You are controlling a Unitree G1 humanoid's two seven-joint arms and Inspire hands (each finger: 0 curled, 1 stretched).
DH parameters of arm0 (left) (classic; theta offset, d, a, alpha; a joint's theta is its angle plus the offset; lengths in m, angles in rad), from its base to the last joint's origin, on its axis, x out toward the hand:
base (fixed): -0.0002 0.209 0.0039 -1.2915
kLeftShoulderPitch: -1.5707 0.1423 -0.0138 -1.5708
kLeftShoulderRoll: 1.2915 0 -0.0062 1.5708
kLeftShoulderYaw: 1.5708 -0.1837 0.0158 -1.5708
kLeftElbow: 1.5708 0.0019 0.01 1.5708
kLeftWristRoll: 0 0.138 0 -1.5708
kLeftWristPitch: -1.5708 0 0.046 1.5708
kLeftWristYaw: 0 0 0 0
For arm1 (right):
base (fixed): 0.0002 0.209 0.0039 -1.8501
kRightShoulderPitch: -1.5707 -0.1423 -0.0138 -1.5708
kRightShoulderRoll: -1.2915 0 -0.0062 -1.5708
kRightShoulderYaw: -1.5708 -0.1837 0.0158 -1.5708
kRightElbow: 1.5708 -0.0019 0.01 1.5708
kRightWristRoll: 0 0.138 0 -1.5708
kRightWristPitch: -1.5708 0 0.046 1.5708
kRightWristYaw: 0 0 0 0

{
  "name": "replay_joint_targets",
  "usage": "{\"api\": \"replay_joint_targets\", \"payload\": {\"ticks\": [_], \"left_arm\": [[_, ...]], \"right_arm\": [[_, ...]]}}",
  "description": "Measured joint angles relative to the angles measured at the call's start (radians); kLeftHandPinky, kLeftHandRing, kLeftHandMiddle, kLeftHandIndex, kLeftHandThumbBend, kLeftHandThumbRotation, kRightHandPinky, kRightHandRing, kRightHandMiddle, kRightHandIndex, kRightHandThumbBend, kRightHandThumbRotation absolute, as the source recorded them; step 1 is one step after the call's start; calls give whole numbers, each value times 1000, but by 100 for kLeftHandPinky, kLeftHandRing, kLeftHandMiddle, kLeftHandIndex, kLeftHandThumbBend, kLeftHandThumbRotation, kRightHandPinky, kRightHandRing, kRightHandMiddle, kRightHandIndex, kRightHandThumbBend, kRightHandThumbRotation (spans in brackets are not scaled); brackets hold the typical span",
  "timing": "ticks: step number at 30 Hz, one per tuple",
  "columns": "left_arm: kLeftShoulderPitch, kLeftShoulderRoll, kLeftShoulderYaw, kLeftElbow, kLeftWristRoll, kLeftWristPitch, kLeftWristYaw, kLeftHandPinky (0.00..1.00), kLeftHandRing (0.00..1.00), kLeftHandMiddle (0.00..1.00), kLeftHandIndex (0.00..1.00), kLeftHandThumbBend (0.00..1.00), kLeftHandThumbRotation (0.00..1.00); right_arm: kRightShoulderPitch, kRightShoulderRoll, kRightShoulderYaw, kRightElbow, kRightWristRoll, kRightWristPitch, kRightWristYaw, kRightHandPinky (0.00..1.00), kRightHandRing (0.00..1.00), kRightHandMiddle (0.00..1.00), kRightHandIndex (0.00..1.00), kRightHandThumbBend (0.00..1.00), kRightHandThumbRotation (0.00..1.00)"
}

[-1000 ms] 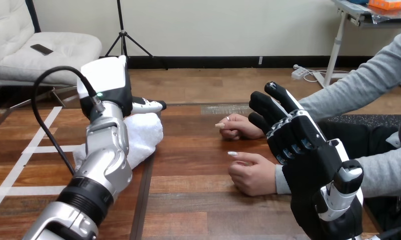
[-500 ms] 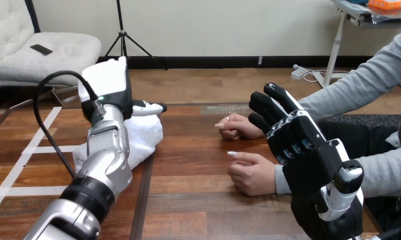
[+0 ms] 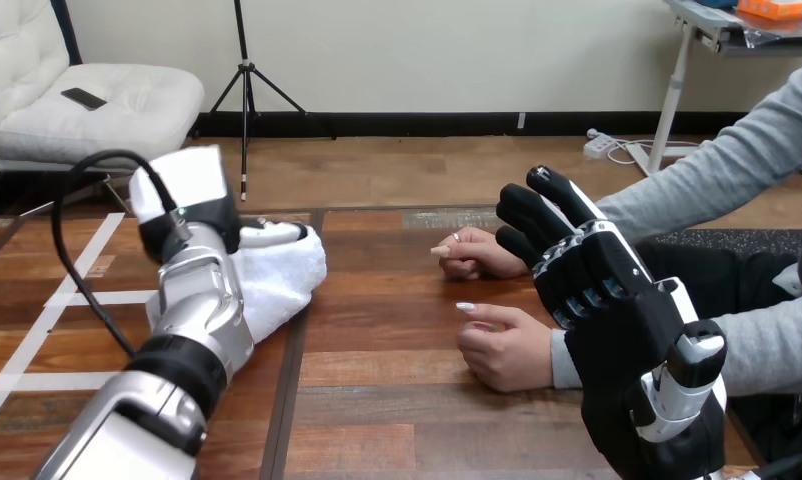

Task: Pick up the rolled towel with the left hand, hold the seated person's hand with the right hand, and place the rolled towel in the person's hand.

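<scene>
Wooden table point(image 3: 407, 300): rolled towel point(image 3: 277, 282) under left hand point(image 3: 189, 190) (touching its top).

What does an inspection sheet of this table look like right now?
Surface: wooden table, white tape strips at left.
Job's things: white towel lying on the table at left; person's far hand and person's near hand resting on the table at right.
Clutter: nothing seen.
Robot hands: left robot hand on the towel; right robot hand open, raised beside the person's near wrist, holding nothing.
Cables: nothing seen lying on the tabletop.
Surroundings: person seated at right.
</scene>
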Motion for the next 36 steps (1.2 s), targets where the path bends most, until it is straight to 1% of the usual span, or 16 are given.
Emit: {"api": "replay_joint_targets", "payload": {"ticks": [6,16,22,30,36], "left_arm": [[-18,-14,0,77,-12,-7,6,93,98,100,96,97,73],[-35,-41,0,164,-38,-12,8,96,100,100,96,97,73],[-36,-54,-4,189,-42,-12,0,98,100,100,96,99,76],[-37,-64,-2,208,-61,-21,-13,99,100,100,97,100,76],[-38,-72,-4,217,-68,-23,-34,100,100,100,97,100,78]], "right_arm": [[0,1,1,0,0,0,0,92,93,89,90,100,100],[1,1,1,0,3,0,6,92,93,89,91,100,100],[2,1,1,0,3,0,7,92,93,89,91,100,100],[2,1,1,0,3,0,7,92,93,89,91,100,100],[2,1,1,0,2,0,6,92,92,88,91,100,100]]}}
